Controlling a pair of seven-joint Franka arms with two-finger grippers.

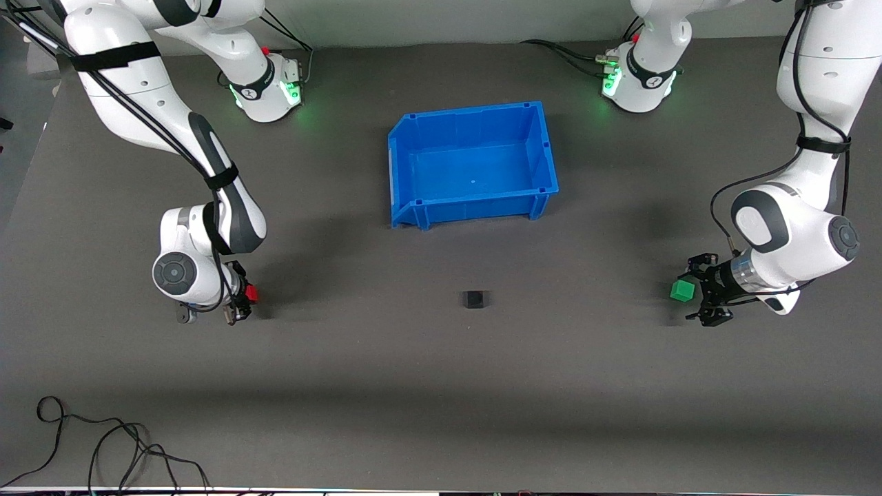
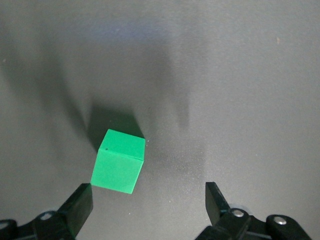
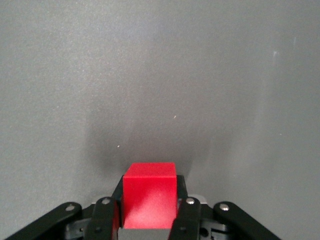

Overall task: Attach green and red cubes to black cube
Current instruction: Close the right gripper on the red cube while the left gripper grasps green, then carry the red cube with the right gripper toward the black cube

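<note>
Starting at the right arm's end of the table, the right gripper (image 1: 241, 303) sits low over the grey mat (image 1: 441, 386) with its fingers (image 3: 104, 220) pinched on the red cube (image 1: 251, 294). The right wrist view shows the cube wedged between the two pads, one face sticking out past them.

Moving toward the middle, the black cube (image 1: 475, 299) sits alone on the mat, well apart from both grippers. The blue bin (image 1: 544, 148) is farther from the front camera than the black cube, between the two arm bases.

Over at the left arm's end, the left gripper (image 1: 704, 289) is down by the mat with its fingers (image 2: 80, 206) spread wide. The green cube (image 1: 682, 290) rests on the mat just off the fingertips, closer to one finger than the other, and nothing is squeezing it. It's turned a bit askew to the fingers.
</note>
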